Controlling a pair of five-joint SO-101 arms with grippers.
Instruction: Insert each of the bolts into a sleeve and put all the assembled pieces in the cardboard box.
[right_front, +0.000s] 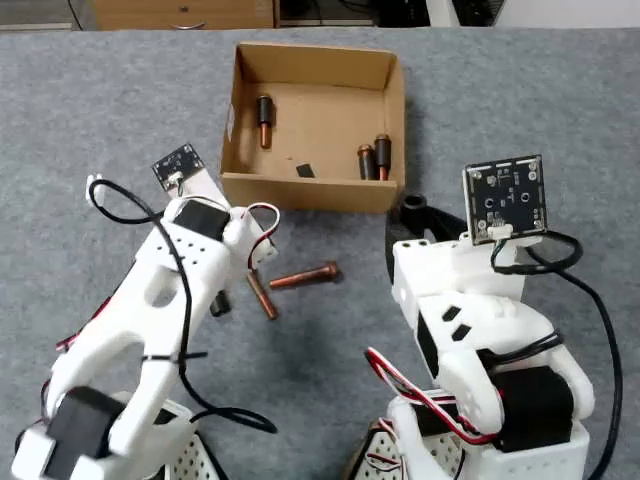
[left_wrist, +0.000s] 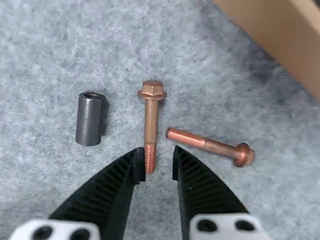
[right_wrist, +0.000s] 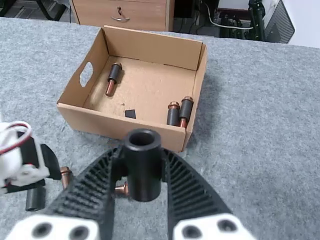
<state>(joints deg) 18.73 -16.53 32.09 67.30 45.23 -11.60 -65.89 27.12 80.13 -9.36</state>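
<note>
By the cardboard box, right pincer clamps sleeve; left pincer gapes around bolt.

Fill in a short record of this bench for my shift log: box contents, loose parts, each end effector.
box: cardboard box, holding three assembled pieces
pieces in box: single piece apart from a pair
loose on table: first bolt, second bolt, spare sleeve
left end effector: open, jaws either side of the first bolt's threaded tip
right end effector: shut on held sleeve, outside the box
</note>
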